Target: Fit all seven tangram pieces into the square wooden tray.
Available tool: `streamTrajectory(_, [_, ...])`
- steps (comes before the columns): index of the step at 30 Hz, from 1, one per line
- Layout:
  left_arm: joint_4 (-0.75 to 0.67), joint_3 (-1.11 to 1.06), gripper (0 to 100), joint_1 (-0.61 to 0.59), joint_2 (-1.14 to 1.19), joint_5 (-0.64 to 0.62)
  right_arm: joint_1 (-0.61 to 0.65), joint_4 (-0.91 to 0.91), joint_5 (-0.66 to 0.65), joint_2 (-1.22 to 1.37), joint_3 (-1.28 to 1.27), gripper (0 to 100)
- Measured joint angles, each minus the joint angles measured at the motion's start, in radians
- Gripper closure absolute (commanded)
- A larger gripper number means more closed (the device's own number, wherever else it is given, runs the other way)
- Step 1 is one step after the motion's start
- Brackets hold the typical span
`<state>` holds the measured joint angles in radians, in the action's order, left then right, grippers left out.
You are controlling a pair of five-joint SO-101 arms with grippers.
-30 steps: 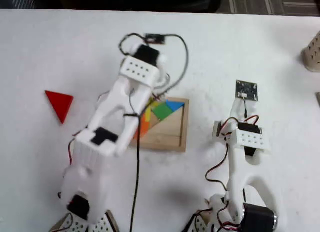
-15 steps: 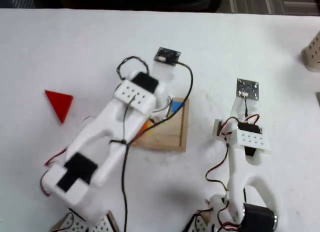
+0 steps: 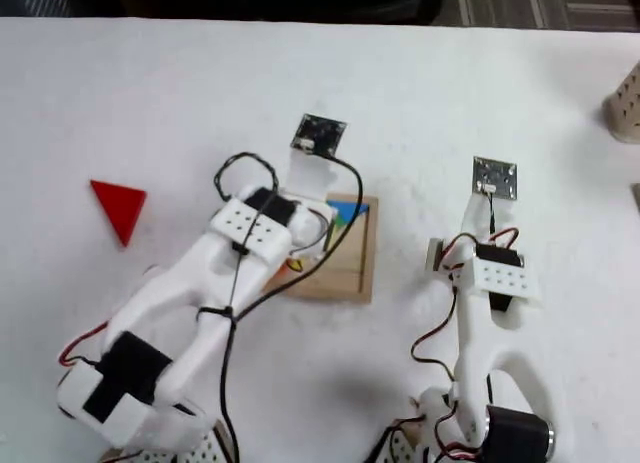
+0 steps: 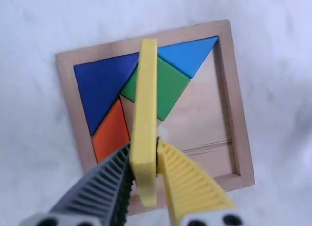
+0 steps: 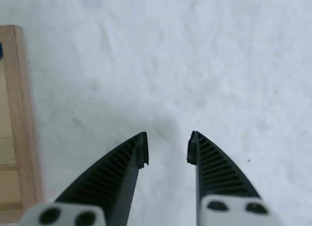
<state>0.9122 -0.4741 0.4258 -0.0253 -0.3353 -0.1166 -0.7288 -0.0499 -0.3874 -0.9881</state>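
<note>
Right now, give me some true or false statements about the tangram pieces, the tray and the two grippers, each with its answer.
1. The left gripper is shut on a yellow piece, held edge-on above the tray. True.
2. The red triangle lies inside the tray. False: it lies on the table, apart from the tray.
3. The right gripper is open over bare table beside the tray. True.
4. The tray is completely filled. False: part of its floor is bare wood next to the green piece.
</note>
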Motion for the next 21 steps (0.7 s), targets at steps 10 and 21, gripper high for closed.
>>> streamTrajectory(10, [-0.015,-0.002,98,0.011,0.0,-0.261,-0.005,0.0,0.0,0.0,0.0,86.1])
streamTrajectory(21, [-0.13,-0.002,98,0.184,0.048,-0.13,-0.005,0.017,0.0,0.157,0.044,86.1])
